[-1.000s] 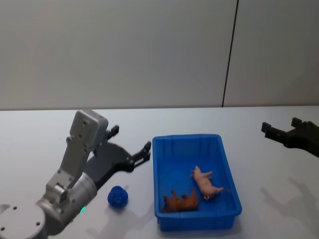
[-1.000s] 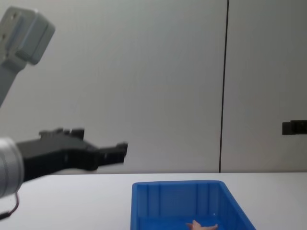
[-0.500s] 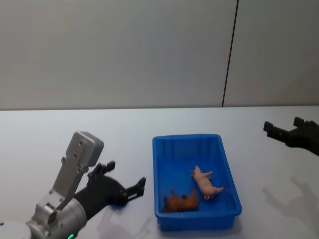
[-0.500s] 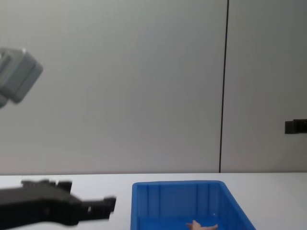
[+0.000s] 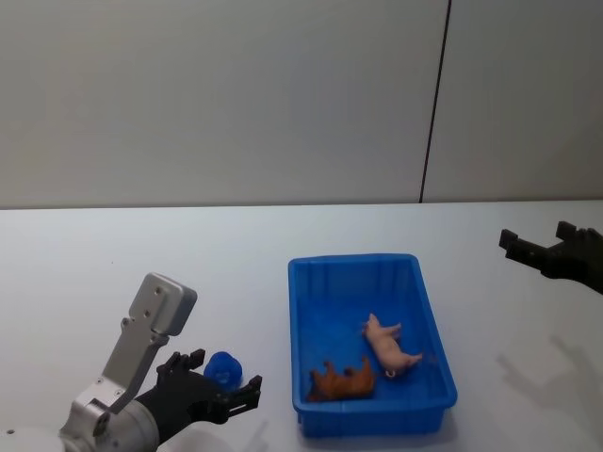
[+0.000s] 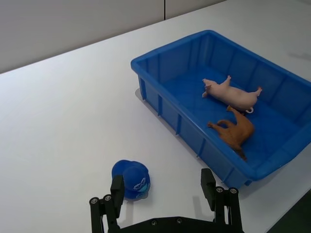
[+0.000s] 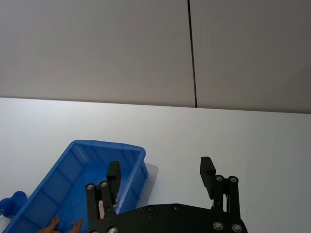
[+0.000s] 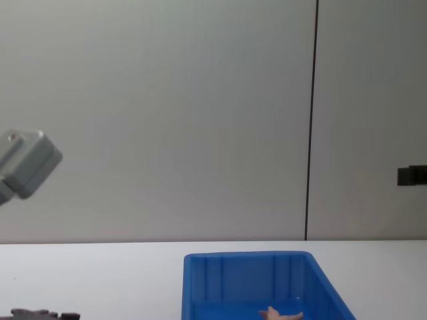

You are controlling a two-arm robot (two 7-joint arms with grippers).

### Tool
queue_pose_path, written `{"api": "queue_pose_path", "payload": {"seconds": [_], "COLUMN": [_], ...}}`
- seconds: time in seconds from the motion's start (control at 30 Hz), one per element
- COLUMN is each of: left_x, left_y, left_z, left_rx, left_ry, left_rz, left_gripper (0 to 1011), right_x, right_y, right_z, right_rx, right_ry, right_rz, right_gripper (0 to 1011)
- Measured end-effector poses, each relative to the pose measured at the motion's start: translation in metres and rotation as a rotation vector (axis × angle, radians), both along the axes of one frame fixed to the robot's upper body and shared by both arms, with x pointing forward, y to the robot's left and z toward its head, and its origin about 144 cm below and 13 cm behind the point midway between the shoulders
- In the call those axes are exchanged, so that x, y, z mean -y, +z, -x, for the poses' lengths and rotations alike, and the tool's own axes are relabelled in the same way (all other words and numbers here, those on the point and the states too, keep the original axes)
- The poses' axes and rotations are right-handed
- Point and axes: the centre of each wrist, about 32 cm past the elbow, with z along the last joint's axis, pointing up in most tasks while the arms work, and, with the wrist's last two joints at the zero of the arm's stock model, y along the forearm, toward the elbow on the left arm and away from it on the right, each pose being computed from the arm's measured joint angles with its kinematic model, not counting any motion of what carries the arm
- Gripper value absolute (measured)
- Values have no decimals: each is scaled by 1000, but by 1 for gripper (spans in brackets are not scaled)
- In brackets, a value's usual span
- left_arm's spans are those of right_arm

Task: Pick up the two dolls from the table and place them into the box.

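My left hand [image 5: 220, 394] has dropped from up beside the box to the lower left of the head frame, low over the counter [image 5: 94, 273], and now sits right at the blue doll [image 5: 223, 368]. I read that as the reach nearly finished, with the grab next. In the left wrist picture the fingers [image 6: 117, 190] stand wide apart, holding nothing; the blue doll [image 6: 131, 179] lies just beside one finger, off to one side of the gap rather than centred, and I cannot tell whether they touch. I'd shift sideways a little before closing, or the round toy may roll away.

The pink doll [image 5: 390, 347] already lies inside the box [image 5: 353, 265], centre right of the head frame, next to a brown animal toy [image 5: 342, 380]. So one doll looks done and the blue one remains on the counter, near the box's left wall.

My right hand [image 5: 539, 248] hangs at the right edge of the head frame, spread open and empty, well apart from the box.
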Motion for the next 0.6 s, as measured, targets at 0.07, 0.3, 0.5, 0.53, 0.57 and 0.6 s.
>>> {"api": "queue_pose_path", "payload": {"seconds": [0.07, 0.3, 0.5, 0.53, 0.57, 0.6], "left_x": [0, 2, 2, 2, 2, 2], "left_y": [-2, -8, -12, -12, -12, -13], "left_z": [-2, -12, -22, -23, -24, -26], "left_rx": [-8, -30, -42, -43, -45, -49], "left_ry": [7, 32, 45, 47, 48, 50], "left_rz": [-2, -19, -33, -34, -36, -40], "left_gripper": [1001, 1001, 1001, 1001, 1001, 1001], "right_x": [0, 0, 0, 0, 0, 0], "right_y": [0, 0, 0, 0, 0, 0], "right_z": [0, 0, 0, 0, 0, 0], "right_rx": [0, 0, 0, 0, 0, 0], "right_ry": [0, -1, -1, -1, -1, -1], "right_rz": [0, -1, -1, -1, -1, -1], "right_gripper": [1001, 1001, 1001, 1001, 1001, 1001]}}
